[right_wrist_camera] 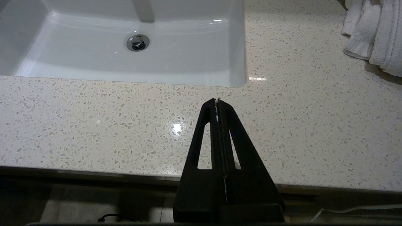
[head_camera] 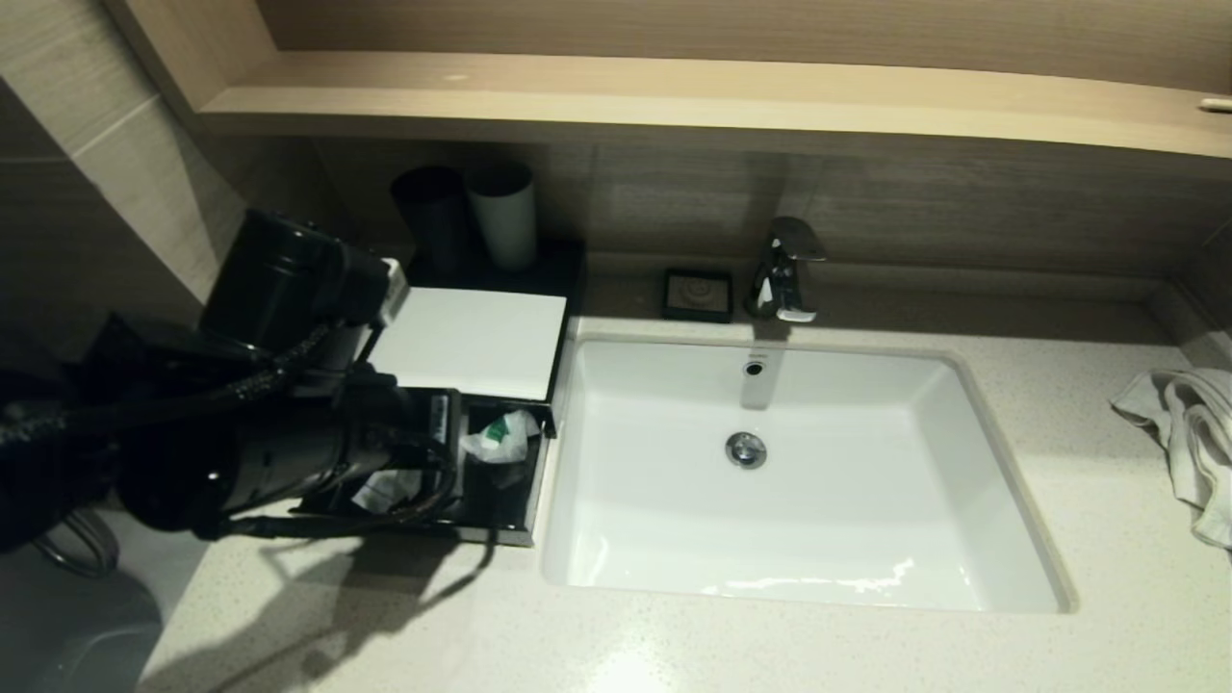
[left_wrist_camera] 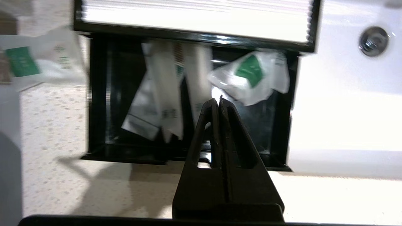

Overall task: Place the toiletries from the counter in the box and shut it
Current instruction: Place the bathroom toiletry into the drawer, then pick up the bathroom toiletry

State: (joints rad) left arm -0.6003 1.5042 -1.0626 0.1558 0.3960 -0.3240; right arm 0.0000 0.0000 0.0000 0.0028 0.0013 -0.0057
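Observation:
A black box (head_camera: pixel 515 527) stands on the counter left of the sink. Its white lid (head_camera: pixel 472 342) covers the back part and the front part is open. White toiletry packets with green labels (head_camera: pixel 500 438) lie inside; the left wrist view shows them (left_wrist_camera: pixel 251 75) between the box walls (left_wrist_camera: pixel 95 94). One more white and green packet (left_wrist_camera: pixel 34 59) shows outside the box's wall in that view. My left arm (head_camera: pixel 318 452) reaches over the box's front. My left gripper (left_wrist_camera: pixel 219 99) is shut and empty above the open part. My right gripper (right_wrist_camera: pixel 217 100) is shut and empty over the counter's front edge.
The white sink (head_camera: pixel 866 539) fills the middle, with a chrome faucet (head_camera: pixel 784 269) and a black soap dish (head_camera: pixel 698 294) behind it. Two cups (head_camera: pixel 502 217) stand on the box behind its lid. A white towel (head_camera: pixel 1189 423) lies at the far right. A wooden shelf overhangs the back.

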